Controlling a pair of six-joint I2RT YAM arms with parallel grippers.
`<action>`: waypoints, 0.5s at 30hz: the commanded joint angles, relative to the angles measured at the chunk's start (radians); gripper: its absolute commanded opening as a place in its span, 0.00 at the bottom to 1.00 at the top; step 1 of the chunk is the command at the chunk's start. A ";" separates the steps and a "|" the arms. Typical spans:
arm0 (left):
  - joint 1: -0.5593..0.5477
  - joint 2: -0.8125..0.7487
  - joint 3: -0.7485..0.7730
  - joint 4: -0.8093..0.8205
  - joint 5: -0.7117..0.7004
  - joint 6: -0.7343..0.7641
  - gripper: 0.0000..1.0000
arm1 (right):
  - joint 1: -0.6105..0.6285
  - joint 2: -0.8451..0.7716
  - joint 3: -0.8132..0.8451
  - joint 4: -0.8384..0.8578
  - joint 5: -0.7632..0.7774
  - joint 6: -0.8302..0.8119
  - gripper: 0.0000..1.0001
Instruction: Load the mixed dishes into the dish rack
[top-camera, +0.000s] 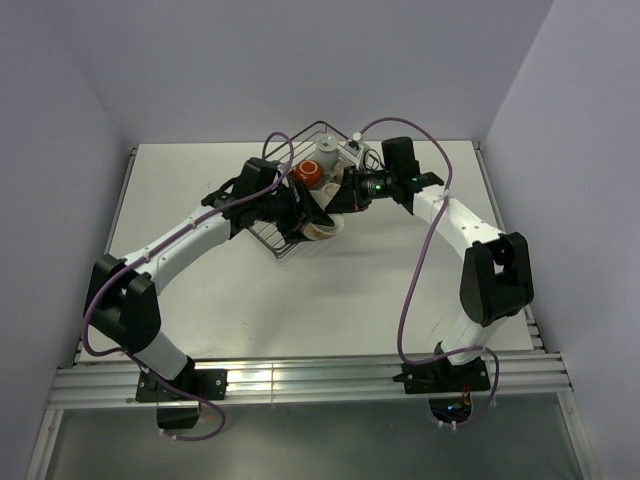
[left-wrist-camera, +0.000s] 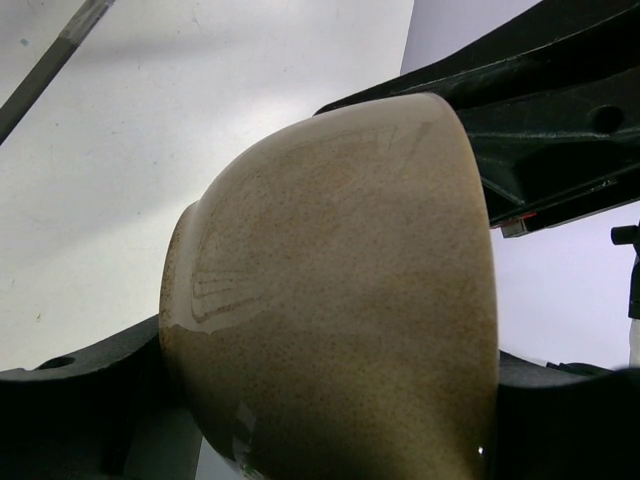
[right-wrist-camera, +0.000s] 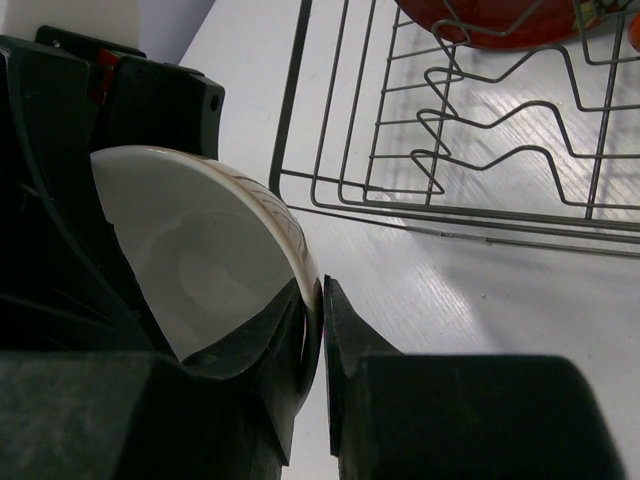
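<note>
White table (top-camera: 250, 300), pale purple walls. Dark wire dish rack (top-camera: 285, 243) sits at back middle, round orange-red mug (top-camera: 310, 172) inside it. Cream speckled bowl (left-wrist-camera: 330, 290) tipped on side, just outside rack's near edge, between both arms. Right gripper (right-wrist-camera: 322, 300) pinches bowl rim tight. Left gripper (top-camera: 298, 212) hugs bowl's outside, fingers spread wide (both look to touch it).

Overhead view faces down on the table (top-camera: 250, 300); both wrist views sit close, apparently sharing the bowl (left-wrist-camera: 340, 300).
</note>
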 joint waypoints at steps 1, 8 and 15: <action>-0.012 -0.035 0.021 0.109 0.079 0.008 0.27 | 0.017 -0.017 0.024 0.026 -0.014 -0.012 0.21; -0.001 -0.050 0.015 0.099 0.080 0.024 0.25 | 0.017 -0.040 0.023 0.008 -0.004 -0.041 0.39; 0.014 -0.063 -0.002 0.082 0.077 0.037 0.23 | 0.014 -0.069 0.009 -0.002 0.001 -0.069 0.48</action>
